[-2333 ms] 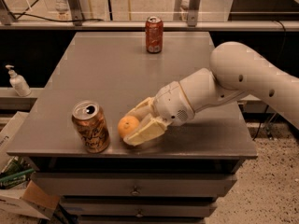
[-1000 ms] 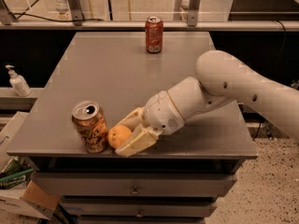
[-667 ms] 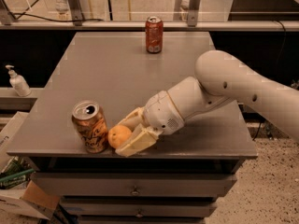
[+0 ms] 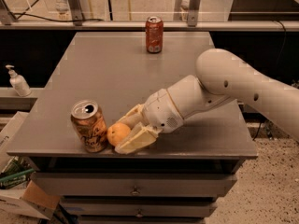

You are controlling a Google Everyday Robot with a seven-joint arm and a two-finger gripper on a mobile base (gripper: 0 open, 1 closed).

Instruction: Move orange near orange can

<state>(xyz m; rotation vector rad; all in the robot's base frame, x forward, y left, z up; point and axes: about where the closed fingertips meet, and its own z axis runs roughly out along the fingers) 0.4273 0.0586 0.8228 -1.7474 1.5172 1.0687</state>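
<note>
Nearest to us, below the table's front edge, were the drawers (image 4: 135,189), with a cardboard box (image 4: 21,200) on the floor at the lower left. On the front left corner of the grey table (image 4: 117,69) stood the orange can (image 4: 89,126), upright, its silver top facing up. The orange (image 4: 117,133) lay against the can's right side, touching it or all but touching; we could not tell whether there was a gap. It seemed to rest on the tabletop rather than hang above it.

Our gripper (image 4: 124,135) was low at that same front edge, reaching in from the right. Its 2 fingers (image 4: 136,141) sat on either side of the fruit, 1 behind it and 1 in front. They stood wider apart than the orange itself and were opening, so we judged that we were letting it go. Coming in from the right made sense, as it left the fruit's left side free to meet the can without a finger knocking the can.

We judged the goal as good as met. What was left was to finish letting go and back away gently, since a round fruit so near the table's lip could roll.

Behind, the arm (image 4: 224,83) sloped up and off to the right. A pump bottle (image 4: 17,82) stood on a ledge left of the table. At the far edge, well apart from all this, stood the red can (image 4: 154,34), which we had no reason to touch.
</note>
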